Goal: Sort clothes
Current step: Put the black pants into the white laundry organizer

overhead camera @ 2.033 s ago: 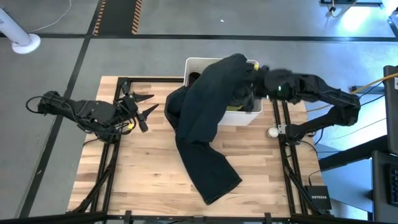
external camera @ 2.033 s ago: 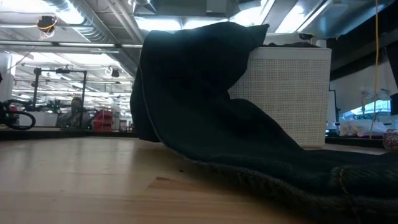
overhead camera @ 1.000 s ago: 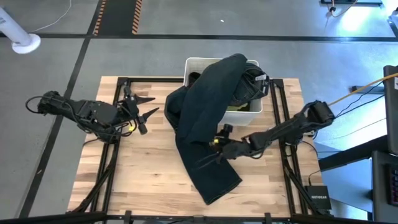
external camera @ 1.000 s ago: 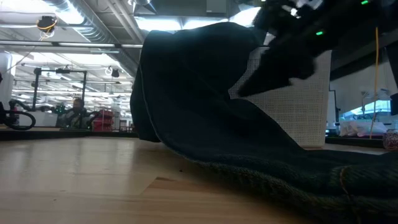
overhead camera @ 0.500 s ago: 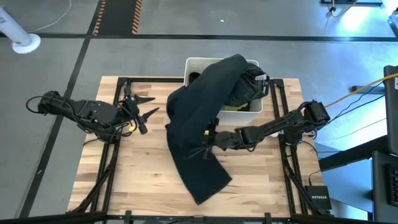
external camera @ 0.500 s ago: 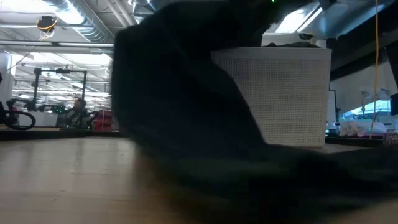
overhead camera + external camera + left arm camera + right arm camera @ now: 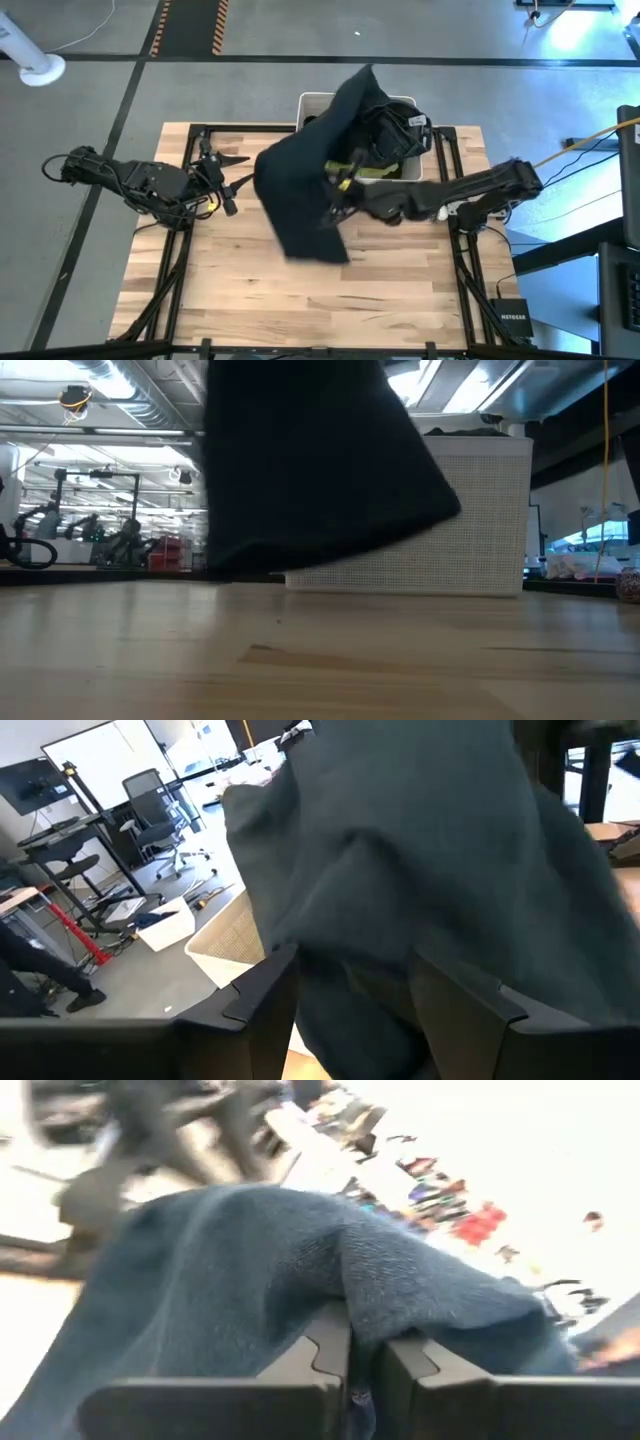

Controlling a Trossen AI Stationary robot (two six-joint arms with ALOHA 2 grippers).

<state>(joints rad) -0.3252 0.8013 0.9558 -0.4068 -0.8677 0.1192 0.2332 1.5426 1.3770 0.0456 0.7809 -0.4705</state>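
A large dark green garment (image 7: 300, 180) hangs in the air at the table's middle, and its upper end (image 7: 358, 88) is draped over the white bin (image 7: 304, 100) at the far edge. My right gripper (image 7: 332, 198) is shut on it, reaching in from the right. A black garment (image 7: 395, 135) and a neon yellow one (image 7: 378, 172) lie in the bin. My left gripper (image 7: 236, 171) waits open at the table's left, touching nothing. In the low view the garment's (image 7: 300, 460) lower edge hangs just above the wood. My right gripper pinches a fold of the dark green garment (image 7: 372, 1312) between its two fingers, with cloth bulging over the fingertips (image 7: 330, 1342). The fingers lie level and come from the table's right. The garment hangs slack below and around the hold, with its upper end on the bin.
The white bin (image 7: 480, 510) stands at the far edge, right of centre. Black frame rails (image 7: 170, 260) run along the table's left and right (image 7: 462, 250) sides. Bare wood (image 7: 300, 300) lies in front of the hanging garment.
My right gripper has shut on the dark green garment and risen, drifting toward the table's left and far edge and tipping to level. The garment's lower part, which lay spread on the table, is lifted clear and bunched; its upper end stays on the bin.
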